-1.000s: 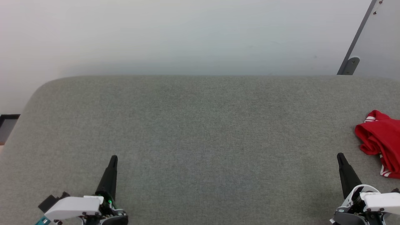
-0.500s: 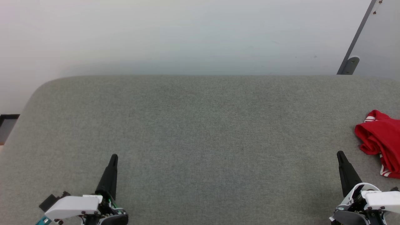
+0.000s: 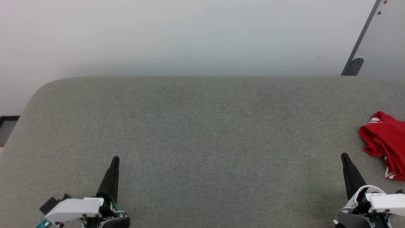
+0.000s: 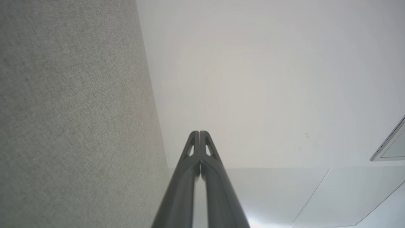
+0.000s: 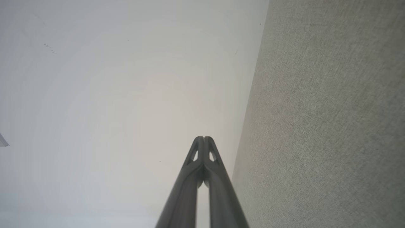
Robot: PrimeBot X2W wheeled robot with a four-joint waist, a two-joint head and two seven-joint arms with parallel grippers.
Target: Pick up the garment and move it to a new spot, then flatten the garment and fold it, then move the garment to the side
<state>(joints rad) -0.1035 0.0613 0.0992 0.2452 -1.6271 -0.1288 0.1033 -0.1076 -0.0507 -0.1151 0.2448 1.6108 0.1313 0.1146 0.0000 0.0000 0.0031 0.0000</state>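
Note:
The garment (image 3: 384, 141) lies crumpled at the far right of the grey table (image 3: 202, 133), red with striped white trim; part of it runs past the frame edge, and no lettering shows. My right gripper (image 3: 344, 157) hovers at the lower right, a short way left of and nearer than the garment, its fingertips (image 5: 204, 138) pressed together and empty. At the lower left my left gripper (image 3: 115, 159) is shut too, its fingertips (image 4: 200, 133) touching with nothing between them.
The grey felt-like table has a rounded far-left corner (image 3: 47, 85) and a far edge against a pale wall (image 3: 190, 38). A grey metal bracket (image 3: 356, 65) stands at the back right. A wide stretch of table lies between the grippers.
Both grippers have crept slightly up the head view over the first half second, then held still. The garment has not moved.

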